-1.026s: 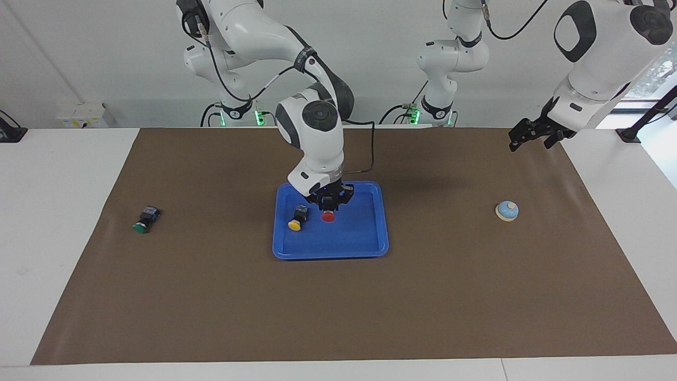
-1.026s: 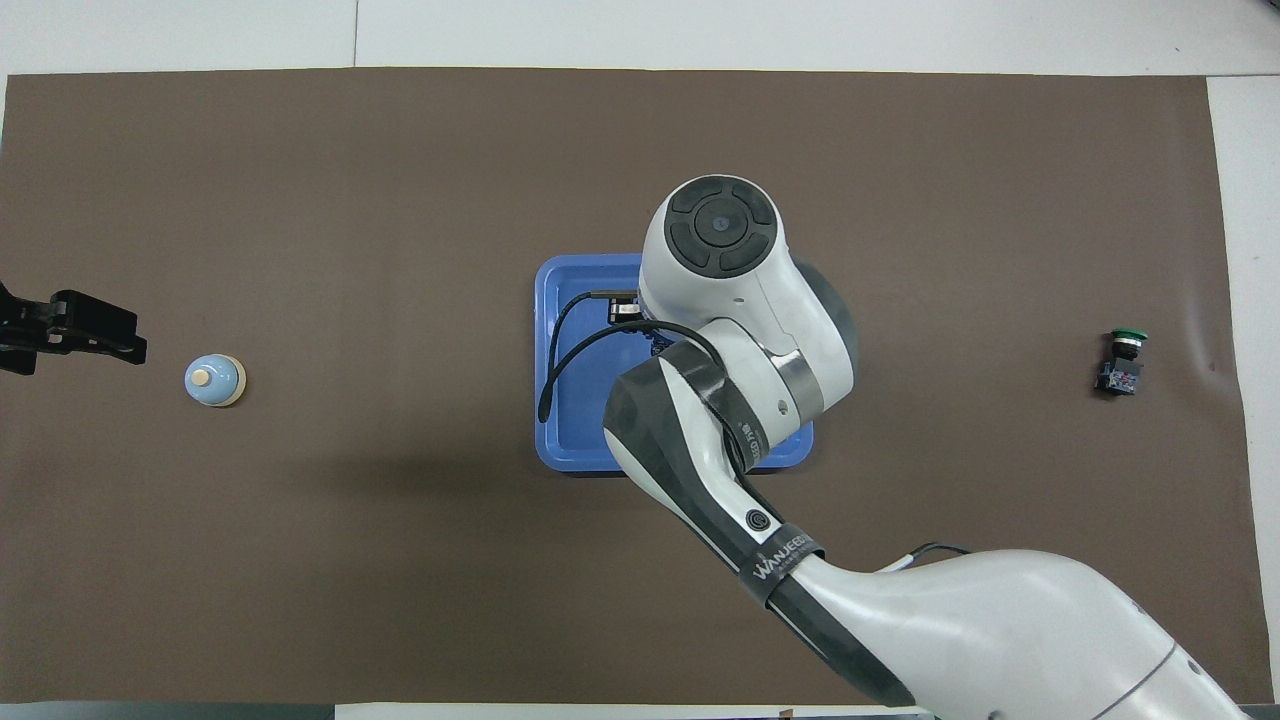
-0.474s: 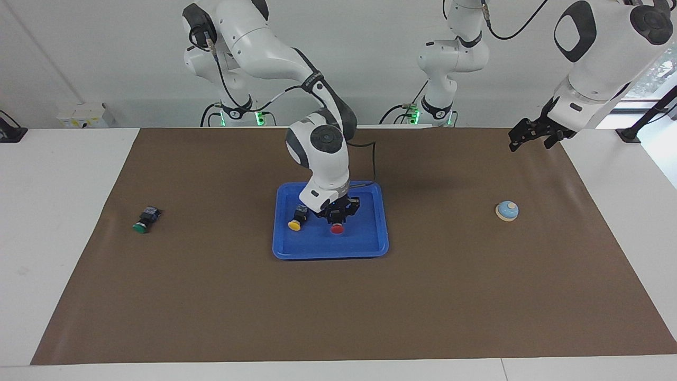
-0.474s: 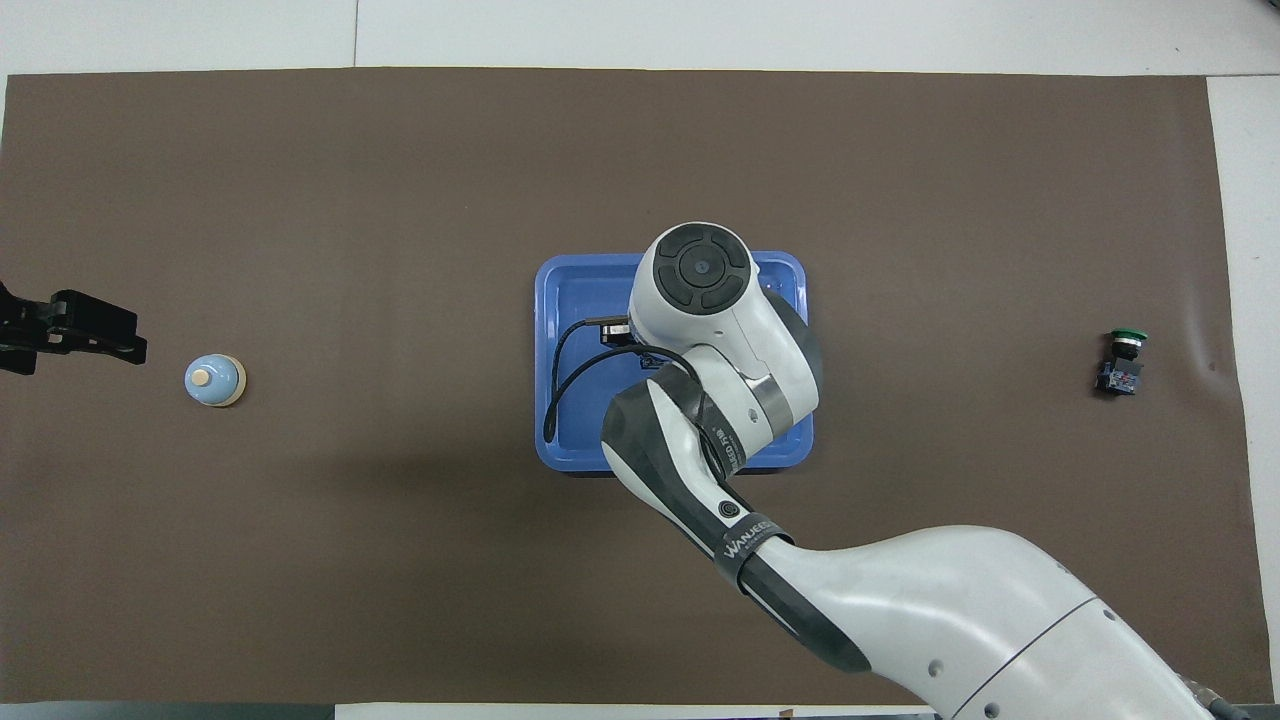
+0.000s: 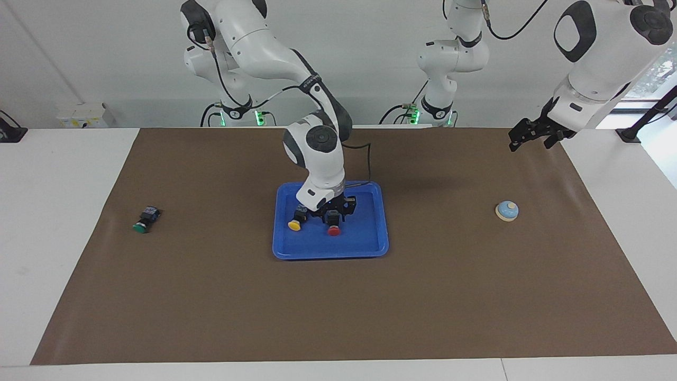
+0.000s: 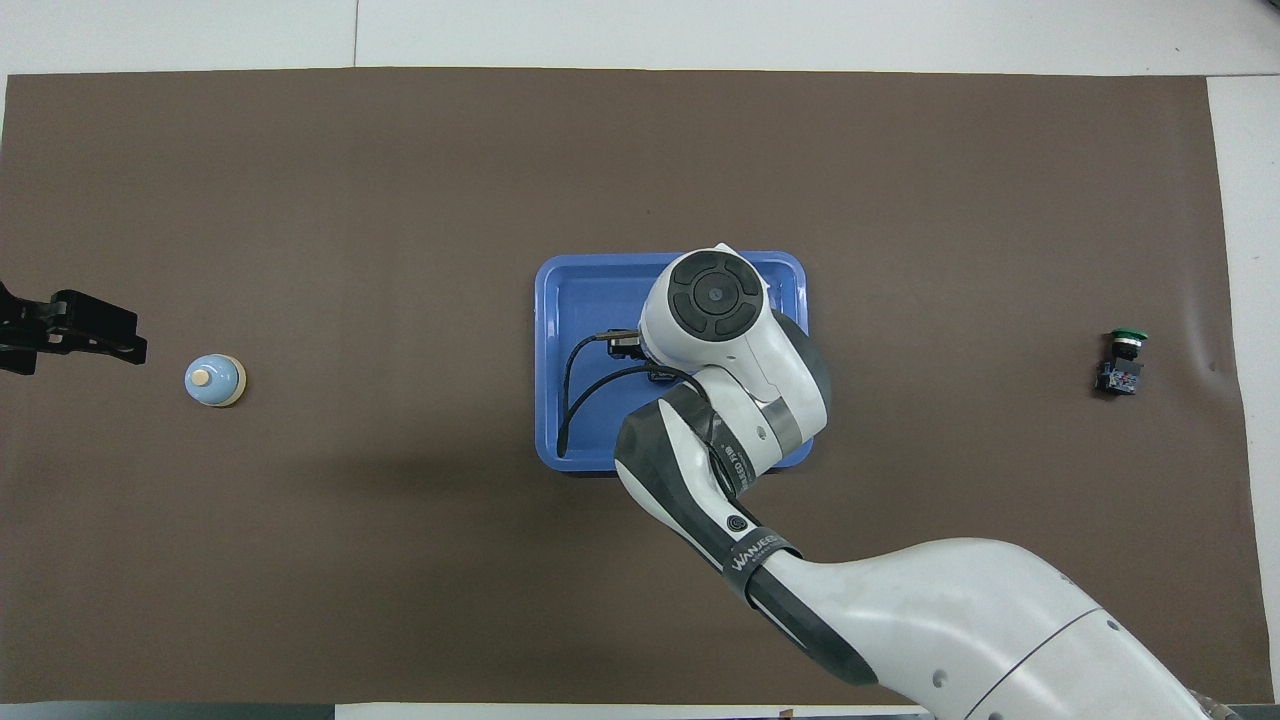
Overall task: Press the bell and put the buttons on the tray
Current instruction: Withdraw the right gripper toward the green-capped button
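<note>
Red button is lying in the tray at frame centre, beside the yellow button, cap pointing away from the robots. It is judged light and rigid. The smooth round cap is likely to slip, so the squarer black-and-blue body is offering the better hold. Right gripper is standing low over that body; whether it is clamped or released cannot be told. Green button is lying on the counter, mid-frame toward the right arm's end, outside the tray. Bell is sitting toward the left arm's end. Left gripper is waiting aloft there, jaws apart.

Facing camera high across table; overhead steeply down; both share tray.
</note>
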Controlling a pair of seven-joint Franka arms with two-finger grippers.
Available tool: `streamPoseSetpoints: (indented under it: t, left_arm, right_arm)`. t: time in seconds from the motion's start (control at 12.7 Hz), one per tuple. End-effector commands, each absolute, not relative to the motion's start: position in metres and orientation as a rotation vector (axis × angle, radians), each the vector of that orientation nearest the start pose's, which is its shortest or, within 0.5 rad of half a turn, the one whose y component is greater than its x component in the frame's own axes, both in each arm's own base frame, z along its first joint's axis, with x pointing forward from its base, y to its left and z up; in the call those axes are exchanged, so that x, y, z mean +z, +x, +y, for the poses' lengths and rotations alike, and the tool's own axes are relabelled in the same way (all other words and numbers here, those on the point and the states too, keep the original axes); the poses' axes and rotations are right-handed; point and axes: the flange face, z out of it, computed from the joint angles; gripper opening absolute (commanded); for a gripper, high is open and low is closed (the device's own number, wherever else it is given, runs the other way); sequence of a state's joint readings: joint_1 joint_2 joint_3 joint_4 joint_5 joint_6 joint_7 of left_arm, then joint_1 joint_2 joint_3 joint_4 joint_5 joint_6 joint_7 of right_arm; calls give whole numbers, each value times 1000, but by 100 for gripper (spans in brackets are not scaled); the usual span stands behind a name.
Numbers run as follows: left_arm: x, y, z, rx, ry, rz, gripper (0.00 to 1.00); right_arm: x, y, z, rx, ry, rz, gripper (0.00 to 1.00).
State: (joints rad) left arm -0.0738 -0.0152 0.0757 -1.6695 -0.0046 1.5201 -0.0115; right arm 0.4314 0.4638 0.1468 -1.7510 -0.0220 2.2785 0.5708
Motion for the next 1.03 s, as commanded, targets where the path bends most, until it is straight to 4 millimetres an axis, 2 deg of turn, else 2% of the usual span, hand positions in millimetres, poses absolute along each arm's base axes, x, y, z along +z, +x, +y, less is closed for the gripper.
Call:
streamPoseSetpoints:
  t: [0.0,0.08,0.24,0.39,0.55,0.71,0.79,0.95]
  left_arm:
    - [585,539,2,193,-3135,-21,100]
    - [584,540,2,195,-3135,-21,100]
    - [585,539,2,193,-3135,-21,100]
    - [584,540,2,195,-3135,-21,100]
    - [585,539,2,193,-3137,-21,100]
    - [585,539,2,193,-3135,-21,100]
    - [584,540,2,195,-3135,-21,100]
    - [585,539,2,193,-3135,-21,100]
  right_arm:
    - [344,572,329,-83,-3042,89,100]
    - [355,582,312,-78,-3042,134,100]
    - [391,600,270,-52,-3060,223,100]
    - [423,615,200,-66,-3078,316,100]
    - [440,625,110,-19,-3114,240,100]
    - [438,626,5,53,-3182,154,100]
    - [432,621,-35,79,-3194,149,100]
    - [417,599,-100,124,-3201,191,100]
